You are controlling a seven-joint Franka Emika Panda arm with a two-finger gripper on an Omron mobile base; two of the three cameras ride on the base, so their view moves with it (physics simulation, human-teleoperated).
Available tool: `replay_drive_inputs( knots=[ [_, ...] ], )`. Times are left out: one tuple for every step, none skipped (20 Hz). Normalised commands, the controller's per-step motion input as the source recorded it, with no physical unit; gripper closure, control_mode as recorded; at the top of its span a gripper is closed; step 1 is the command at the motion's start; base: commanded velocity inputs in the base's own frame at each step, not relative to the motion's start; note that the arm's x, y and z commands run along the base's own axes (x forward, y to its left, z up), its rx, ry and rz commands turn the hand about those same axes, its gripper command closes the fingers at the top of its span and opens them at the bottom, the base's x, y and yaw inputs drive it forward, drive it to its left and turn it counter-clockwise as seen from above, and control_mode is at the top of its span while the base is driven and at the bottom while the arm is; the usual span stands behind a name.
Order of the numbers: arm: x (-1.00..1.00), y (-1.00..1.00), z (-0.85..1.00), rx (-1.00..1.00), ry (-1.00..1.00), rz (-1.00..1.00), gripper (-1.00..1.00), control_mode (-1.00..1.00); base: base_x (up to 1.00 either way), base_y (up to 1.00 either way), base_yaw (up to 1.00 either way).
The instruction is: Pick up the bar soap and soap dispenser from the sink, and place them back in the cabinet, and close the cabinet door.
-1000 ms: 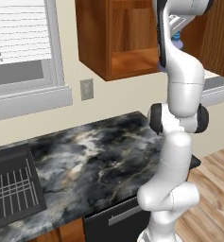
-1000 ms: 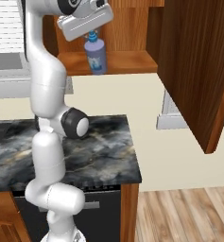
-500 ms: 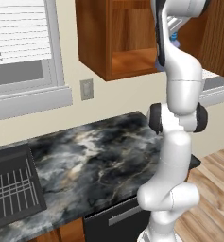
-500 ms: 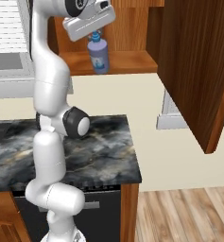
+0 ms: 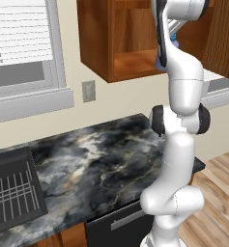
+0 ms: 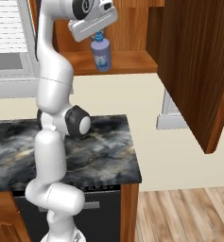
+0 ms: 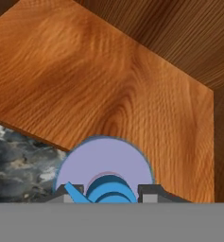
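**Dispenser hanging tilted over the shelf edge**

While the cabinet (image 6: 132, 28) is standing open, its shelf (image 7: 113, 85) is lying directly below and ahead of the hand. The door (image 6: 193, 71) is hanging swung out to the right of the opening, well apart from the arm. The gripper (image 6: 99, 34) is reaching in from above at the shelf's front edge, jaws closed on the pump top of the dispenser (image 6: 101, 54). The bottle is hanging beneath the hand, long axis tilted, pump pointing up and base pointing down at the shelf. In the hand view the base is overlapping the shelf's front edge, with counter (image 7: 14, 160) showing beside it. Judged from this, the bottle is needing travel further inward before lowering. Shelf contact cannot be confirmed.
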Motion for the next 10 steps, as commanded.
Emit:
replay_drive_inputs(
  knots=[
    [0.31,0.0,0.0,0.0,0.01,0.03,1.0,-1.0,0.0,0.0,0.0],
    [0.29,0.0,0.0,0.0,0.02,0.02,1.0,-1.0,0.0,0.0,0.0],
    [0.3,0.0,0.0,0.0,0.01,0.02,1.0,-1.0,0.0,0.0,0.0],
    [0.31,0.0,0.0,0.0,0.01,0.02,1.0,-1.0,0.0,0.0,0.0],
    [0.34,0.0,0.0,0.0,0.02,0.02,1.0,-1.0,0.0,0.0,0.0],
    [0.34,0.0,0.0,0.0,0.02,0.02,1.0,-1.0,0.0,0.0,0.0],
    [0.34,0.0,0.0,0.0,0.02,0.02,1.0,-1.0,0.0,0.0,0.0],
    [0.34,0.0,0.0,0.0,0.02,0.02,1.0,-1.0,0.0,0.0,0.0],
    [0.34,0.0,0.0,0.0,0.02,0.02,1.0,-1.0,0.0,0.0,0.0],
    [0.36,0.0,0.0,0.0,0.02,0.01,1.0,-1.0,0.0,0.0,0.0]
  ],
)
